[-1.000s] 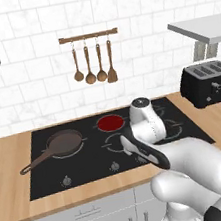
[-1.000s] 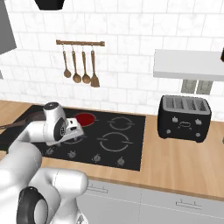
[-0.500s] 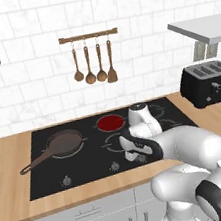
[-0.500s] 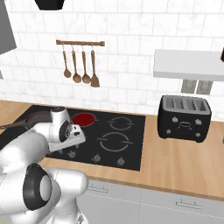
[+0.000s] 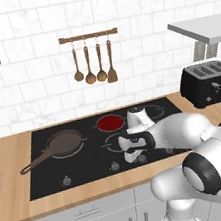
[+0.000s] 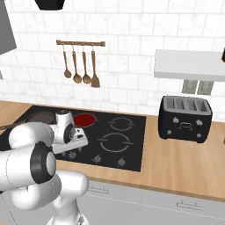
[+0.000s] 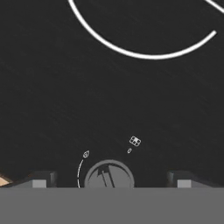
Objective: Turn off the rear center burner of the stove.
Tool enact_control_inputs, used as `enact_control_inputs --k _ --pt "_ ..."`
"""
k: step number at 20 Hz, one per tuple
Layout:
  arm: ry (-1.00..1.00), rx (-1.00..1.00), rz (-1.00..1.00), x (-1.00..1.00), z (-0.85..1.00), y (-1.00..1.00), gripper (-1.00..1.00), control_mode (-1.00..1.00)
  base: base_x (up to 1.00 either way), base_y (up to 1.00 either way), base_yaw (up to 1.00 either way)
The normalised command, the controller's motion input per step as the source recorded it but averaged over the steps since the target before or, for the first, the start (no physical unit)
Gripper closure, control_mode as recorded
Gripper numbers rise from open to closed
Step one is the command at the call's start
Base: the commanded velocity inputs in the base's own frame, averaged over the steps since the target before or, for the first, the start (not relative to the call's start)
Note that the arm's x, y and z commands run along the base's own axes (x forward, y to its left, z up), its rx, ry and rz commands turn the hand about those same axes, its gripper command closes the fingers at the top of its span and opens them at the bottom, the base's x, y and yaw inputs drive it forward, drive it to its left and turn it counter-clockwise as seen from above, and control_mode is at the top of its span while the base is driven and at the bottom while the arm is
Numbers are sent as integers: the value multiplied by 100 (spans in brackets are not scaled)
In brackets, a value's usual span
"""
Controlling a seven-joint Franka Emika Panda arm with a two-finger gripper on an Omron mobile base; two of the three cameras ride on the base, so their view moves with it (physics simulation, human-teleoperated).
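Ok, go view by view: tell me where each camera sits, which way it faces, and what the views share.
Left base view: behind the arm to its left, facing forward and down at the stove; the white arm rises from the lower right, its pincer low over the knob row.
Right base view: behind to its right, same direction; the arm rises from the lower left.
Hand view: on the hand, looking along the pincer at a silver knob between the fingertips.
Shared: both base views show the red rear center burner, toaster and hanging utensils.

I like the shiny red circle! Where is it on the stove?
The glowing rear center burner sits at the back middle of the stove, right of the frying pan and below the hanging wooden utensils.
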Motion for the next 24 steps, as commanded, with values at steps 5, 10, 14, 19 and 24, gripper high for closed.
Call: enact_control_inputs --k 5,10,14,19,24 --pt "0 0 0 2 -15 -2 -100 -100 0 0 0" --pt "0 0 0 -13 -9 0 -100 -100 0 0 0" --pt "0 0 0 -23 -3 -12 -100 -100 0 0 0" --pt "0 0 0 -1 0 -1 -100 -100 0 0 0" --pt "0 0 0 6 0 0 100 -100 0 0 0"
